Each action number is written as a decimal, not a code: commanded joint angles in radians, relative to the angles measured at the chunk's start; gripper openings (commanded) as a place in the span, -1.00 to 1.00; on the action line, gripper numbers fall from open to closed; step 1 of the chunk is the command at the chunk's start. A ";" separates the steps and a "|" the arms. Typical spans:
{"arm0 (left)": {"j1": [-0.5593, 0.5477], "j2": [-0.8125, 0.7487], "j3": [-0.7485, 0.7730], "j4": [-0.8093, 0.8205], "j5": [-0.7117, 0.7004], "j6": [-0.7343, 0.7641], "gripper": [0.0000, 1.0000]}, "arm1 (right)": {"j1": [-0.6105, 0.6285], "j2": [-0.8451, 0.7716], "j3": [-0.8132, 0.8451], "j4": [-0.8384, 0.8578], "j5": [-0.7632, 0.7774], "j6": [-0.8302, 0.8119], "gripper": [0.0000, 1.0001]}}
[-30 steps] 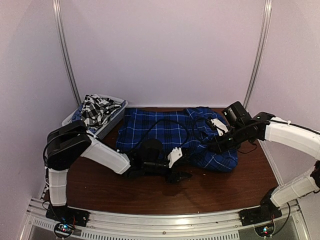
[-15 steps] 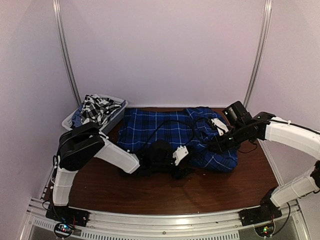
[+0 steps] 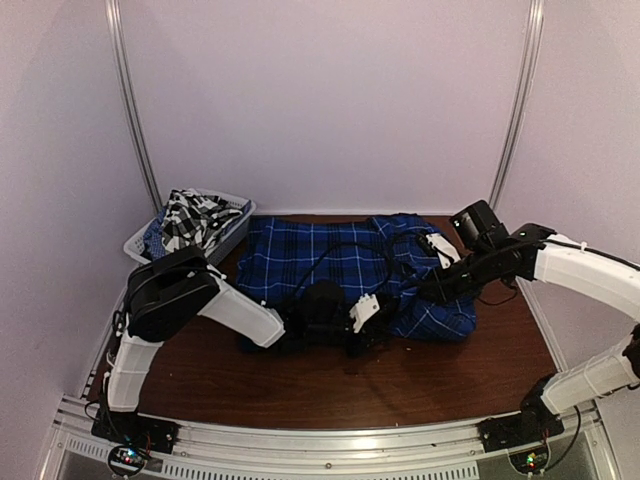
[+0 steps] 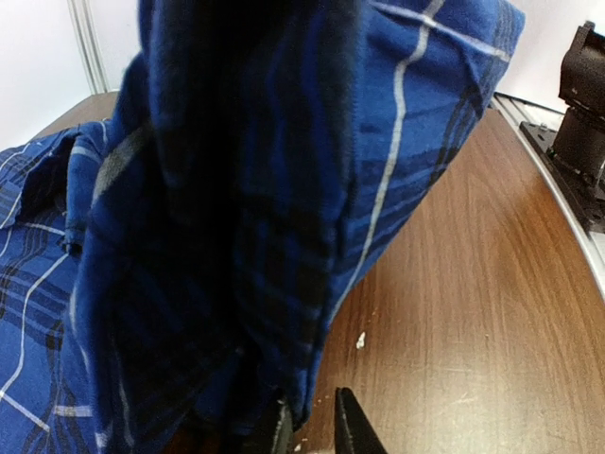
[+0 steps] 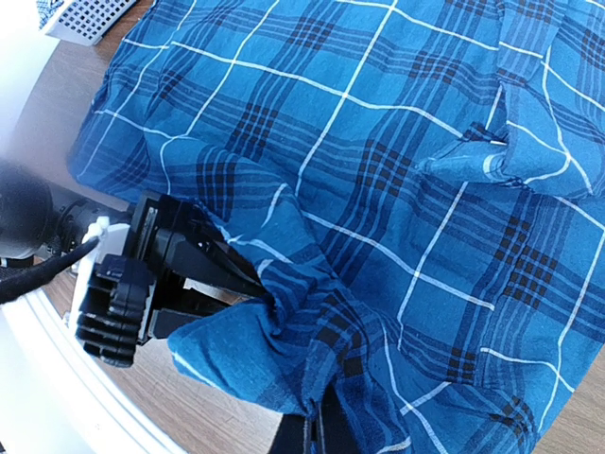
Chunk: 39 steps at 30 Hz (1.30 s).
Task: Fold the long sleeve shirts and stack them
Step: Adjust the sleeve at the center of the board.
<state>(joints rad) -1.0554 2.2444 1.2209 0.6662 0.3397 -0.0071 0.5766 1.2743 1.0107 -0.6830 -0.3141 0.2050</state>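
Observation:
The royal blue plaid shirt (image 3: 330, 255) lies spread across the middle of the table, its near right part bunched up. My left gripper (image 3: 375, 335) sits low at the shirt's near edge. In the left wrist view its jaws (image 4: 312, 426) stand narrowly closed about the hanging hem (image 4: 236, 189). My right gripper (image 3: 440, 285) is shut on a raised fold of the same shirt (image 5: 378, 142), with its fingertips (image 5: 317, 435) buried in the cloth. The left gripper's fingers (image 5: 241, 284) reach into that fold from the left. The black-and-white checked shirt (image 3: 195, 220) is heaped in the basket.
A white mesh basket (image 3: 240, 213) stands at the back left beside the blue shirt. Bare brown tabletop (image 3: 420, 380) runs along the near side. The right arm's base (image 4: 581, 123) shows at the table's edge in the left wrist view.
My left arm has slid a little to the right along the shirt's near edge. The right gripper has kept its hold and hardly moved.

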 commanded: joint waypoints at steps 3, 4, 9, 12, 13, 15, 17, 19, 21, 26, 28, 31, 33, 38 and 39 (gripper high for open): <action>0.005 -0.008 -0.012 0.089 0.083 -0.037 -0.86 | -0.011 -0.036 -0.013 0.021 0.009 -0.003 -1.00; 0.005 -0.012 -0.012 0.089 0.086 -0.039 -0.91 | -0.012 -0.037 -0.013 0.022 0.009 -0.002 -1.00; 0.005 -0.033 -0.020 0.096 0.073 -0.062 -1.00 | -0.014 -0.042 -0.021 0.029 0.002 0.001 -1.00; 0.005 -0.035 -0.017 0.099 0.079 -0.071 -1.00 | -0.015 -0.045 -0.027 0.029 0.001 0.002 -1.00; 0.006 -0.036 -0.014 0.097 0.094 -0.077 -1.00 | -0.017 -0.047 -0.027 0.029 0.004 0.002 -1.00; 0.005 -0.046 -0.012 0.094 0.136 -0.099 -1.00 | -0.021 -0.049 -0.024 0.025 0.011 0.002 -1.00; 0.005 -0.073 -0.022 0.095 0.176 -0.131 -1.00 | -0.025 -0.051 -0.022 0.025 0.016 0.003 -1.00; 0.005 -0.126 -0.042 0.098 0.204 -0.164 -1.00 | -0.030 -0.053 -0.021 0.025 0.023 0.005 -1.00; 0.003 -0.179 -0.059 0.094 0.228 -0.187 -1.00 | -0.033 -0.052 -0.024 0.026 0.023 0.005 -1.00; 0.003 -0.275 -0.054 0.023 0.257 -0.235 -1.00 | -0.037 -0.050 -0.027 0.029 0.012 0.003 -1.00; 0.001 -0.291 -0.036 -0.012 0.267 -0.251 -1.00 | -0.039 -0.050 -0.025 0.029 0.008 0.002 -1.00; -0.010 -0.308 -0.012 -0.058 0.290 -0.266 -1.00 | -0.039 -0.052 -0.019 0.027 0.009 0.002 -1.00; -0.020 -0.322 -0.005 -0.069 0.306 -0.275 -1.00 | -0.038 -0.054 -0.016 0.026 0.008 0.002 -1.00; -0.044 -0.366 -0.010 -0.079 0.346 -0.283 -1.00 | -0.040 -0.053 -0.016 0.025 0.005 0.000 -1.00; -0.052 -0.376 -0.010 -0.087 0.350 -0.276 -1.00 | -0.040 -0.054 -0.018 0.025 0.005 0.001 -1.00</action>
<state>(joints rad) -1.0801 1.9373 1.1938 0.5846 0.6270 -0.2722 0.5472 1.2457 0.9936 -0.6758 -0.3149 0.2081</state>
